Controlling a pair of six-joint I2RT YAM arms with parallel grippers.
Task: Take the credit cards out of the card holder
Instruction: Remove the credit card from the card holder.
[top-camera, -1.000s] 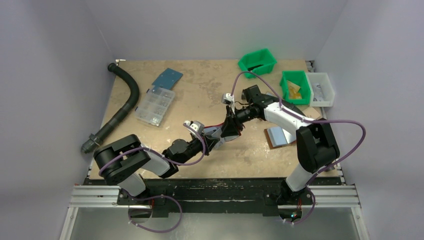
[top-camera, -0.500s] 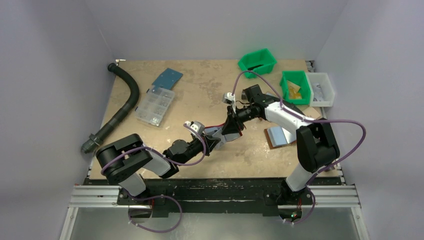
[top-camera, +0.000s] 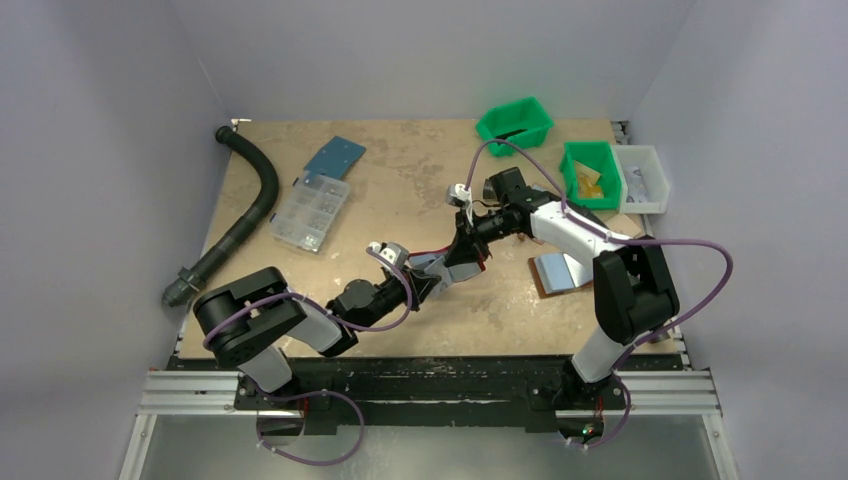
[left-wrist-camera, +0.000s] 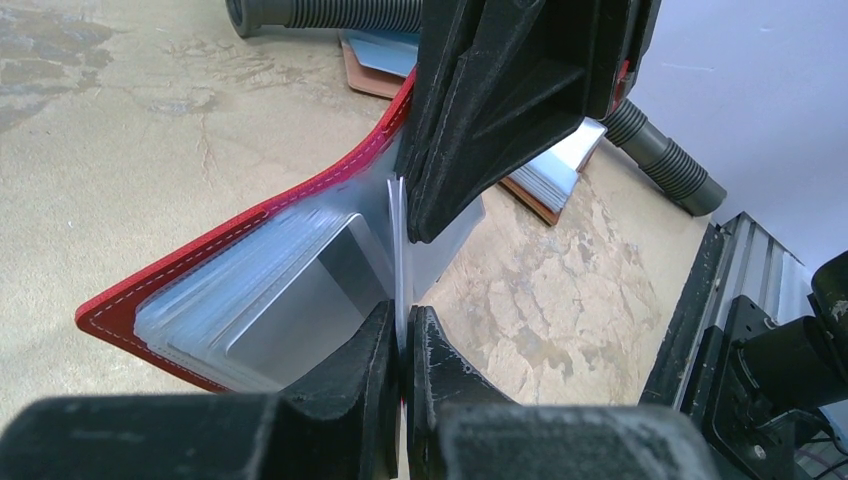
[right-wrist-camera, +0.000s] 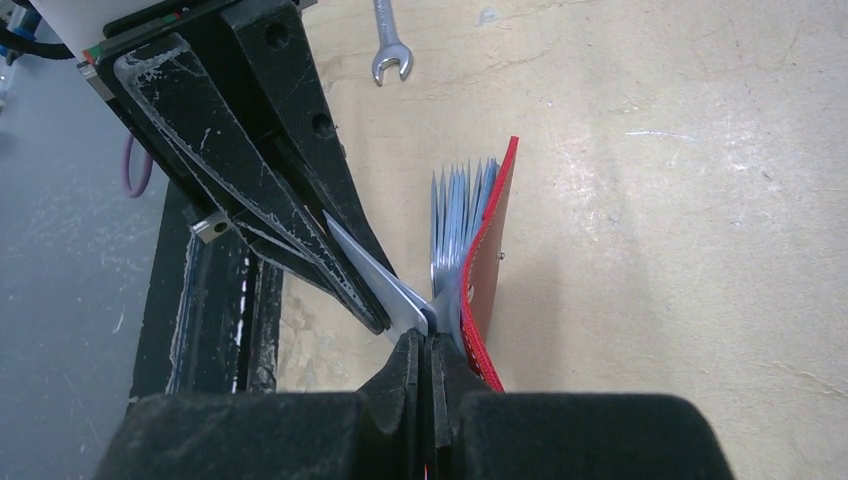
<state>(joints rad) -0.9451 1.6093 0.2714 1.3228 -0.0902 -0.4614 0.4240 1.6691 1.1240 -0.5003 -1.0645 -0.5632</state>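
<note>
The two pincers meet tip to tip over the middle of the desk (top-camera: 400, 190). The left pincer (left-wrist-camera: 402, 340) is clenched on one edge of a thin pale leaf (right-wrist-camera: 385, 280). The right pincer (right-wrist-camera: 430, 350) is clenched on the opposite edge of that same leaf, directly ahead of the left one's tips. I can't tell whether the leaf is a card or a pocket.

The holder (left-wrist-camera: 260, 290) spreads open just to the left of the left pincer, red cover outward and pale pockets fanned. Seen from the right pincer, it stands on edge just to the right, with the red cover running down beside that pincer's right finger.

Right of the holder there is bare desk. A wrench (right-wrist-camera: 390, 45) lies well ahead of the right pincer, and the desk's near edge and black rail (right-wrist-camera: 210, 290) are close on its left. Beyond the right pincer, seen from the left one, lie a brown folder (left-wrist-camera: 560, 175) and a hose (left-wrist-camera: 660, 160), both well apart from the grip.
</note>
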